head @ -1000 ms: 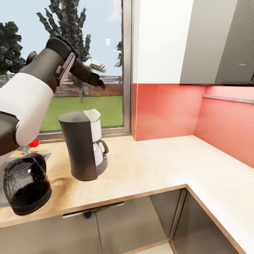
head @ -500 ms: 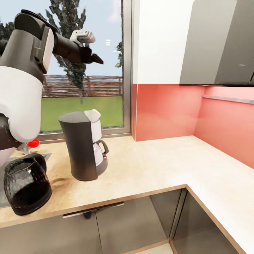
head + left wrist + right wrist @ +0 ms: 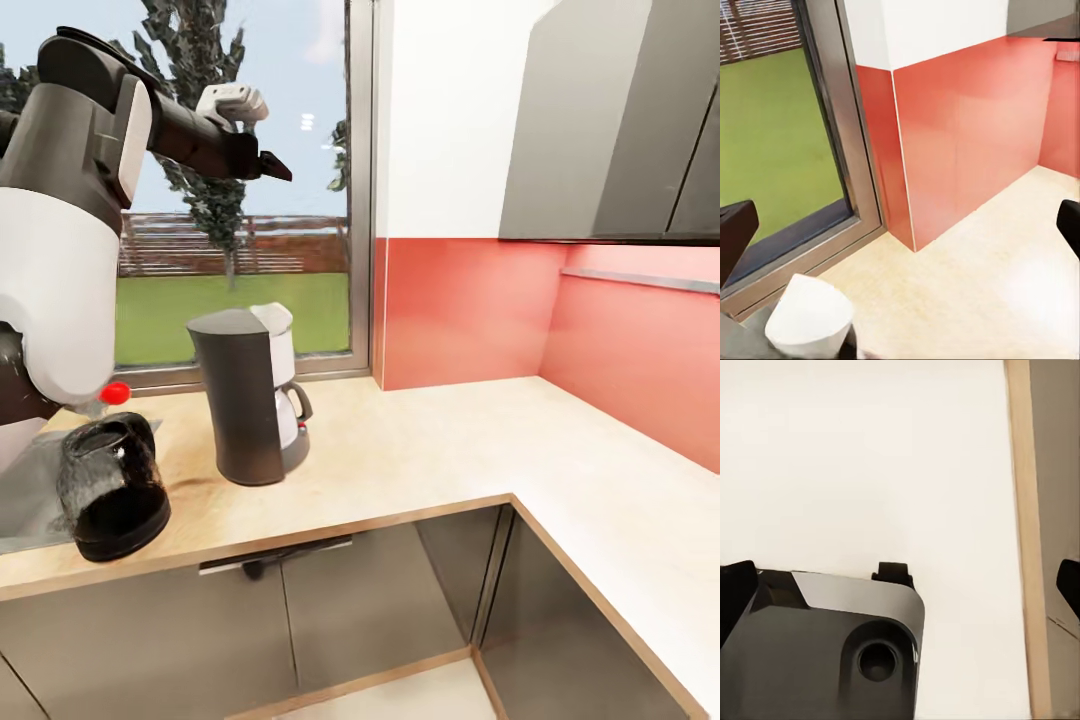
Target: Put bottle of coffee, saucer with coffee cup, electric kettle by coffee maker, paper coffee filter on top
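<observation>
Standing on the countertop [image 3: 420, 450] near its back edge, just below the window [image 3: 230, 200], the coffee maker [image 3: 250, 395] is upright, its dark body toward the left and its white part toward the right. A white paper filter [image 3: 273, 318] sits on its top; the left wrist view shows the same white cone [image 3: 810, 319] from above, beside the window frame and the red wall panel [image 3: 960, 127]. A dark glass pot [image 3: 112, 487] rests near the counter's front edge at the left end, upright, beside a grey sink area [image 3: 25, 490]. A small red knob [image 3: 115, 392] shows behind it. The left gripper [image 3: 275, 167] hangs high in front of the window, well above the coffee maker, its fingers spread apart with nothing between them. The right gripper [image 3: 900, 585] points at pale floor and a dark robot part [image 3: 825, 652], its fingers [image 3: 735, 592] likewise apart and empty.
</observation>
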Available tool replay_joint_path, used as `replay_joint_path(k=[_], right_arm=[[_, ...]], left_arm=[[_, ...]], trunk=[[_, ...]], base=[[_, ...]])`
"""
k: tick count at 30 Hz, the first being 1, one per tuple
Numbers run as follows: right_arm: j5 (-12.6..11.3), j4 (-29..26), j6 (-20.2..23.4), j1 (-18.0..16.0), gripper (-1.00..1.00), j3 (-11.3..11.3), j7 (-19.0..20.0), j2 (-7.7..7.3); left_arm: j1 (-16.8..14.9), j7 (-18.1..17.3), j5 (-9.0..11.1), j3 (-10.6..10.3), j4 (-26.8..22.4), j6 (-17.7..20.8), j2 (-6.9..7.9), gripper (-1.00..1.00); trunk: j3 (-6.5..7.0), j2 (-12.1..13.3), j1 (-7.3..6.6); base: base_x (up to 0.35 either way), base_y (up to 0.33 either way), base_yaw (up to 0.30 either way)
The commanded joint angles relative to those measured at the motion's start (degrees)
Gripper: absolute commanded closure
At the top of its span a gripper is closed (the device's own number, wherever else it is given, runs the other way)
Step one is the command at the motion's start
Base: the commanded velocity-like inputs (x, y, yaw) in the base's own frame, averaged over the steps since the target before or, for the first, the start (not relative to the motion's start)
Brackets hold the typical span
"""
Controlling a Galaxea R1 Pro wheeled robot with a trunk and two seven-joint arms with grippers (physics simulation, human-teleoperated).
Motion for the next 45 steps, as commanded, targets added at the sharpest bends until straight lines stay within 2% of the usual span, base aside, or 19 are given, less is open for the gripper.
replay_joint_path(k=[1,33,37,41,42,45], right_arm=[[0.4,0.1,-0.2,0.0,-1.00,0.1,0.0,-0.01],[0.4,0.1,-0.1,0.0,-1.00,0.1,0.0,-0.01],[0.4,0.1,-0.2,0.0,-1.00,0.1,0.0,-0.01],[0.4,0.1,-0.2,0.0,-1.00,0.1,0.0,-0.01],[0.4,0.1,-0.2,0.0,-1.00,0.1,0.0,-0.01],[0.4,0.1,-0.2,0.0,-1.00,0.1,0.0,-0.01]], left_arm=[[-0.1,-0.5,-0.5,-0.2,-0.1,0.1,0.05,-1.00],[-0.1,-0.5,-0.4,-0.2,-0.2,0.1,1.29,-1.00],[-0.1,-0.8,-0.3,-0.2,-0.2,0.1,1.29,-1.00],[0.3,-6.8,-0.3,-0.2,-6.1,0.1,1.26,-1.00],[1.4,-10.3,-0.3,-0.2,-10.2,0.1,1.24,-1.00],[5.6,-16.1,-0.3,-0.2,-17.5,0.1,1.22,-1.00]], trunk=[[-0.08,-0.1,-0.03],[-0.08,-0.1,-0.03],[-0.08,-0.1,-0.03],[-0.08,-0.1,-0.03],[-0.08,-0.1,-0.03],[-0.08,-0.1,-0.03]], base=[[-0.335,0.000,0.000],[-0.338,0.000,0.000],[-0.051,0.000,0.000],[-0.007,0.000,0.000],[-0.003,0.000,0.000],[-0.002,0.000,0.000]])
